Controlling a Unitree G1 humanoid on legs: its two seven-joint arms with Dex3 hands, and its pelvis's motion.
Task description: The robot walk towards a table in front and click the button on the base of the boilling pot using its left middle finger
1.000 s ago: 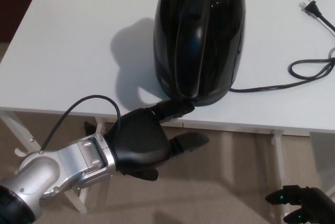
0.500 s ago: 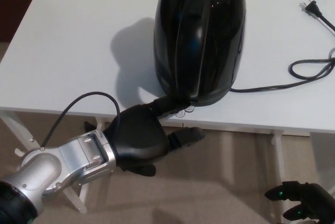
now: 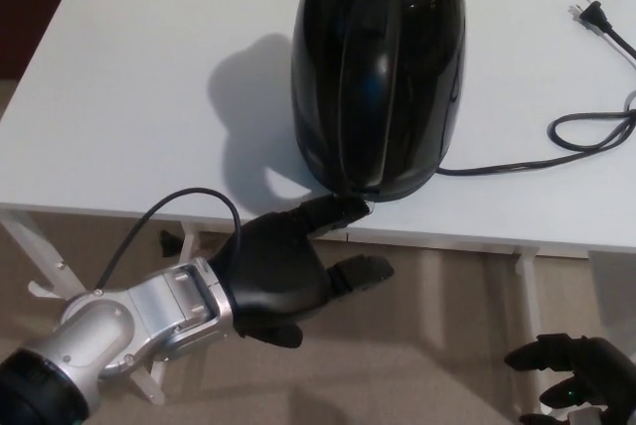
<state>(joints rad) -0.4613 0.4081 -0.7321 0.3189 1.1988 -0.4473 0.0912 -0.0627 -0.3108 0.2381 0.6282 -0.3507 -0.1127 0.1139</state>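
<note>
A black boiling pot [image 3: 378, 68] is standing on a white table [image 3: 129, 97], close to the table's near edge, its handle facing the camera and its base [image 3: 383, 190] resting on the tabletop. The robot's left hand [image 3: 283, 271] is reaching in from the lower left, holding nothing, its fingers spread apart; one extended finger [image 3: 333, 212] is pointing at the bottom front of the pot, its tip lying right at the base beneath the handle. Whether the tip is actually pressing the button is hard to tell, since black is meeting black there. A black power cord [image 3: 586, 132] is trailing from the pot's right side across the table, looping before ending in a plug [image 3: 586, 14] near the far right edge. The right hand [image 3: 576, 380] is hanging low at the bottom right, below table level, with its fingers apart.
</note>
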